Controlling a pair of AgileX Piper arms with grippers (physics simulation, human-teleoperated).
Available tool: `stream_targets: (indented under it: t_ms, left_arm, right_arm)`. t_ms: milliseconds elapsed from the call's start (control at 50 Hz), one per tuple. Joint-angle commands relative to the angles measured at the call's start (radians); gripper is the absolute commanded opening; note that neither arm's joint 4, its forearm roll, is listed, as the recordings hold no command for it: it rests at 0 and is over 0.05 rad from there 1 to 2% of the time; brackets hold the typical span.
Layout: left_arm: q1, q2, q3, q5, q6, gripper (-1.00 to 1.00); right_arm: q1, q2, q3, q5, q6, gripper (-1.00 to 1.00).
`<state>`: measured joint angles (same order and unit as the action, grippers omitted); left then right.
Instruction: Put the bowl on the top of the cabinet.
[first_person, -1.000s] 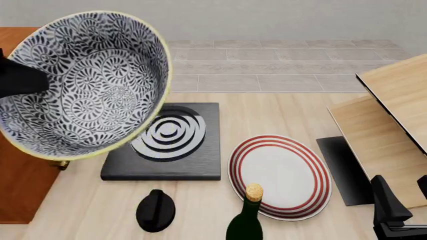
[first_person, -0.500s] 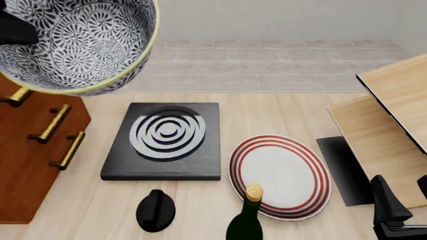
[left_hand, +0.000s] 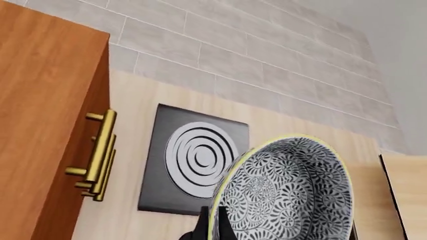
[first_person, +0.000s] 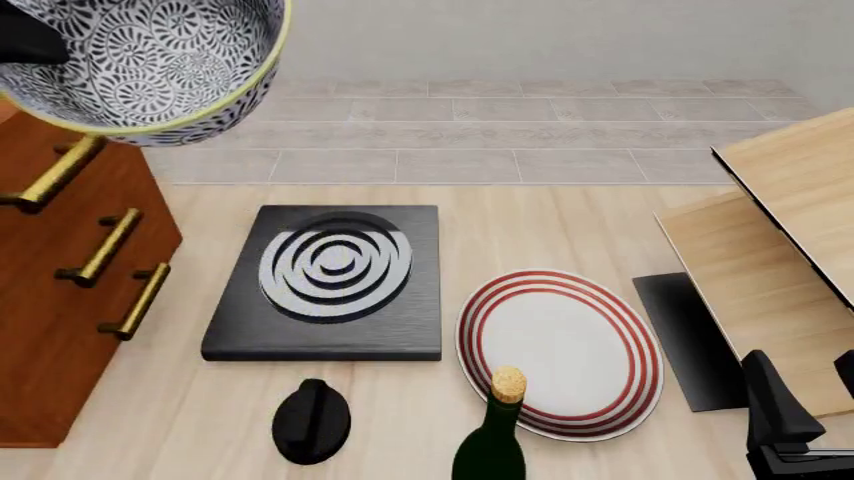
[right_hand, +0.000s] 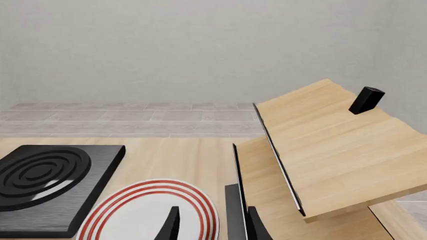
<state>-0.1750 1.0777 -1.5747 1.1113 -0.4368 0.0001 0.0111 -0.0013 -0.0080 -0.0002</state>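
The bowl (first_person: 154, 60), black-and-white floral with a pale yellow-green rim, hangs tilted high at the far left, over the upper edge of the reddish-brown cabinet (first_person: 47, 300). My left gripper (first_person: 34, 45) is shut on the bowl's rim. In the left wrist view the fingers (left_hand: 212, 227) pinch the rim of the bowl (left_hand: 287, 195), with the cabinet (left_hand: 40, 110) and its brass handles (left_hand: 100, 150) beside and below it. My right gripper (first_person: 801, 425) is open and empty at the near right; it also shows in the right wrist view (right_hand: 213, 227).
A black slab with white rings (first_person: 327, 280) lies mid-table. A white plate with red rings (first_person: 561, 350) lies to its right. A corked bottle (first_person: 494, 440) and a black rounded object (first_person: 311, 420) stand near the front. Pale-wood boards (first_person: 787, 220) and a black panel (first_person: 687, 340) are at right.
The left gripper has carried the bowl up and to the left, off the black slab and toward the cabinet's top; the cabinet's handles now show. The right arm has not moved.
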Motion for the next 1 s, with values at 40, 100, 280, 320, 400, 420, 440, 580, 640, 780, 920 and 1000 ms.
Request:
stream_targets:
  t_ms: [40, 100, 280, 320, 400, 420, 440, 580, 640, 780, 920, 1000]
  left_arm:
    - [0.078, 0.033, 0.000, -0.044, -0.032, -1.00]
    - [0.097, 0.042, 0.010, -0.058, -0.036, -1.00]
    - [0.170, 0.076, 0.038, -0.110, -0.058, -1.00]
    - [0.185, 0.083, 0.049, -0.125, -0.059, -1.00]
    - [0.201, 0.084, 0.067, -0.139, -0.069, -1.00]
    - [0.201, 0.084, 0.067, -0.139, -0.069, -1.00]
    - [0.208, 0.088, 0.068, -0.142, -0.069, -1.00]
    - [0.265, 0.111, 0.071, -0.169, -0.091, -1.00]
    - [0.278, 0.115, 0.072, -0.175, -0.100, -1.00]
    - [0.312, 0.125, 0.079, -0.186, -0.123, -1.00]
    - [0.344, 0.135, 0.076, -0.199, -0.148, -1.00]
    - [0.367, 0.159, 0.020, -0.172, -0.150, -1.00]
  right_arm:
    - [0.000, -0.003, -0.001, 0.004, 0.000, 1.00]
    - [0.000, -0.003, -0.001, 0.004, 0.000, 1.00]
    - [0.000, -0.003, -0.001, 0.004, 0.000, 1.00]
    - [0.000, -0.003, -0.001, 0.004, 0.000, 1.00]
    - [0.000, -0.003, -0.001, 0.004, 0.000, 1.00]
    - [0.000, -0.003, -0.001, 0.004, 0.000, 1.00]
    - [0.000, -0.003, -0.001, 0.004, 0.000, 1.00]
    - [0.000, -0.003, -0.001, 0.004, 0.000, 1.00]
    - [0.000, -0.003, -0.001, 0.004, 0.000, 1.00]
    - [0.000, -0.003, -0.001, 0.004, 0.000, 1.00]
    - [0.000, -0.003, -0.001, 0.004, 0.000, 1.00]
    - [0.000, -0.003, -0.001, 0.004, 0.000, 1.00]
